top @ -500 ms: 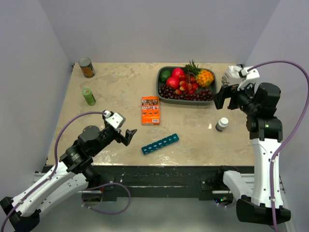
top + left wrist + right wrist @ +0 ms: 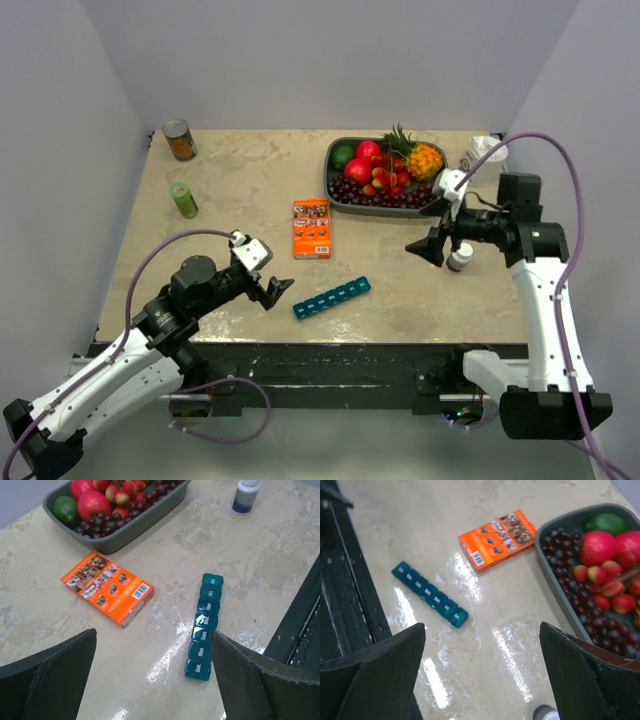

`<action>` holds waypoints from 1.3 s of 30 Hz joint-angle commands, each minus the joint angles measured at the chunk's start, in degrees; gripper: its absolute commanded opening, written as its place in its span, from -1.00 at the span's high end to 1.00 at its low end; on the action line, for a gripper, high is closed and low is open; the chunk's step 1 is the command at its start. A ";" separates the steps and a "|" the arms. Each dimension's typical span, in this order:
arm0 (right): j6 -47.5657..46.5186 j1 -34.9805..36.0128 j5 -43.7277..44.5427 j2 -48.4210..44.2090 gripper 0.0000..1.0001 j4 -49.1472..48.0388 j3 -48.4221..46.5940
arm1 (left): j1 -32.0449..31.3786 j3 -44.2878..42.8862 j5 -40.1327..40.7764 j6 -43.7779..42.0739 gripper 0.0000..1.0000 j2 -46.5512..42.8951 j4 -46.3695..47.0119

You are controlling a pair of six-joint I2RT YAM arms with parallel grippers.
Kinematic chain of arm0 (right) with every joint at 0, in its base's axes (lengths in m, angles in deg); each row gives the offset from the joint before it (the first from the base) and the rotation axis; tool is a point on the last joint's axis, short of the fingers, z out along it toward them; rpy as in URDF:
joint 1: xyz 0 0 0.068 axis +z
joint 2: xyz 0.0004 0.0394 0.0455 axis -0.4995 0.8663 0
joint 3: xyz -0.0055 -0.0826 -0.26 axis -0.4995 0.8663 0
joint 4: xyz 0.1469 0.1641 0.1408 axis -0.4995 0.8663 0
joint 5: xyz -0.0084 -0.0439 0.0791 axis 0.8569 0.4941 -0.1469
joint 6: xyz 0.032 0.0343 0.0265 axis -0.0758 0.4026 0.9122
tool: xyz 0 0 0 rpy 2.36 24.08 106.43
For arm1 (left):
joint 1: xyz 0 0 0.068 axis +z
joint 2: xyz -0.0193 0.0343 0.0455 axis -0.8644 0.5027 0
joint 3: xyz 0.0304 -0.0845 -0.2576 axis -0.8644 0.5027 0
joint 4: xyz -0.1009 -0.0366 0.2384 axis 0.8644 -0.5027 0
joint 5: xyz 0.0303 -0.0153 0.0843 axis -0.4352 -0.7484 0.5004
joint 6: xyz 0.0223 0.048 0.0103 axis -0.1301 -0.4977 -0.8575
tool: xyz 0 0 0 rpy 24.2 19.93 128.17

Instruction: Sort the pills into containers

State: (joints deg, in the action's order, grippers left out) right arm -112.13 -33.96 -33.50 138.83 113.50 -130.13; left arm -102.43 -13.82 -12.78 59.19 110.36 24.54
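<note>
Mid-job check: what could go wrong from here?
1. The teal plastic pill organiser lies loose near the front edge of the table. A nudge from the open left gripper might slide it instead of opening a lid.
2. The small white bottle with white cap stands right beside the open right gripper. A swing could topple it.

the pill organiser [image 2: 331,298] lies near the desk's [image 2: 250,180] 6 o'clock edge; box [image 2: 312,228] at its 12 o'clock, fruit tray [image 2: 329,178] at 1, bottle [image 2: 460,258] near 3.
</note>
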 commanded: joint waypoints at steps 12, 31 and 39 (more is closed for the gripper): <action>-34.99 30.86 13.53 11.43 -0.98 -9.03 17.33 | -0.10 6.34 -18.77 -10.98 -0.87 8.49 8.94; -33.76 45.73 24.42 29.37 -0.73 -30.50 21.22 | -5.91 7.84 -12.98 -22.50 -0.83 19.30 8.76; -33.50 48.46 29.70 33.15 -0.40 -29.88 19.37 | -5.91 8.72 -12.63 -23.03 -0.83 17.28 8.77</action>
State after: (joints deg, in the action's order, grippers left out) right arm -145.22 13.54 -7.12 171.24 84.39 -109.10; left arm -108.03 -5.73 -25.50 38.12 129.18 31.36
